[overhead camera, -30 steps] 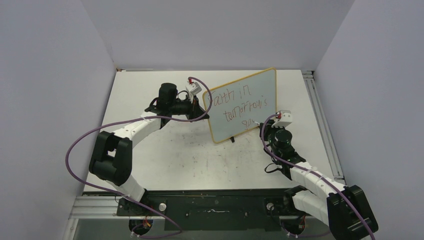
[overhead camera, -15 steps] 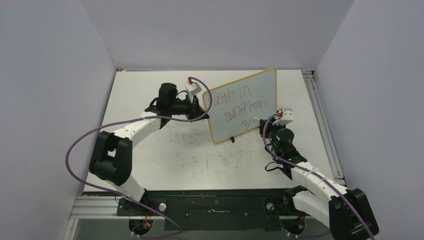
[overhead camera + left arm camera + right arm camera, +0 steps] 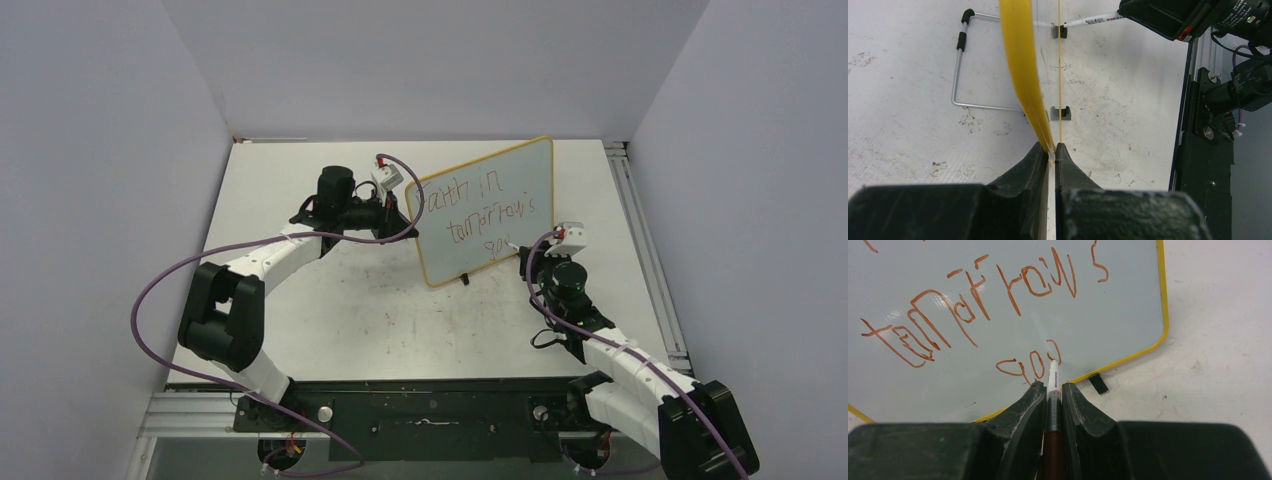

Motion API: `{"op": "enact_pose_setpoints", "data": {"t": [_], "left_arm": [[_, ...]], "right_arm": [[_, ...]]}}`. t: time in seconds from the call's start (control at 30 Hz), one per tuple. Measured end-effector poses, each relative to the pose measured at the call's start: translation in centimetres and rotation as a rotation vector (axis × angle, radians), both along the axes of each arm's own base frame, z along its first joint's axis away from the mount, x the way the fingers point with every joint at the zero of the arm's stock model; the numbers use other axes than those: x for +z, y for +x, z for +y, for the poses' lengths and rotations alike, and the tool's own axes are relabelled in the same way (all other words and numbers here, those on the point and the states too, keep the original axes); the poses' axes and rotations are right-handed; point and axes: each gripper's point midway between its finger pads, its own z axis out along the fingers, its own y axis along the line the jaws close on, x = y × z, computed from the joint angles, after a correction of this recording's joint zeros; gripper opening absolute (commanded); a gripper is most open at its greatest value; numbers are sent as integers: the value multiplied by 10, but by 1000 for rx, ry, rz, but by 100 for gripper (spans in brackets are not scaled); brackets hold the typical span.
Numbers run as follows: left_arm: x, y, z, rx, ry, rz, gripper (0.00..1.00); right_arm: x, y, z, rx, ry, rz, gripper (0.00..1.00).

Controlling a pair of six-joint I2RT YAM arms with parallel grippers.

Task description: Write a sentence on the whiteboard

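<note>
Whiteboard (image 3: 487, 208): standing propped on the table (image 3: 350, 300), toward its far middle, between the two arms. Sentence (image 3: 973, 305): running across the board in three reddish-brown lines, the lowest one short. Left gripper (image 3: 1052, 148): pinching the yellow frame edge, jaws clamped on it. Right gripper (image 3: 1053, 386): gripping a marker (image 3: 1053, 371), jaws clamped around its barrel, tip touching the lowest line.

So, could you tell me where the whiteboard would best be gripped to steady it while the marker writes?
Probably its thin yellow frame at the left side edge, coming in edge-on from the left with one finger on each face. The whiteboard stands on small black feet, and that edge leaves the writing face free; the left gripper is shut there.
</note>
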Motion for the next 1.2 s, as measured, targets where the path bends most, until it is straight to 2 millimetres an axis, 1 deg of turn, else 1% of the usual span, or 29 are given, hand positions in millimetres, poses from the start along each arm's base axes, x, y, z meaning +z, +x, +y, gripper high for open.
{"op": "enact_pose_setpoints", "data": {"t": [0.23,0.77,0.87,1.1,1.2], "left_arm": [[0,0,0,0,0,0,0],[0,0,0,0,0,0,0],[0,0,0,0,0,0,0],[0,0,0,0,0,0,0],[0,0,0,0,0,0,0]], "right_arm": [[-9,1,0,0,-9,26,5],[-8,2,1,1,-6,19,5],[-5,2,1,1,-3,13,5],[8,5,2,2,11,-23,5],[10,6,3,2,14,-30,5]]}}
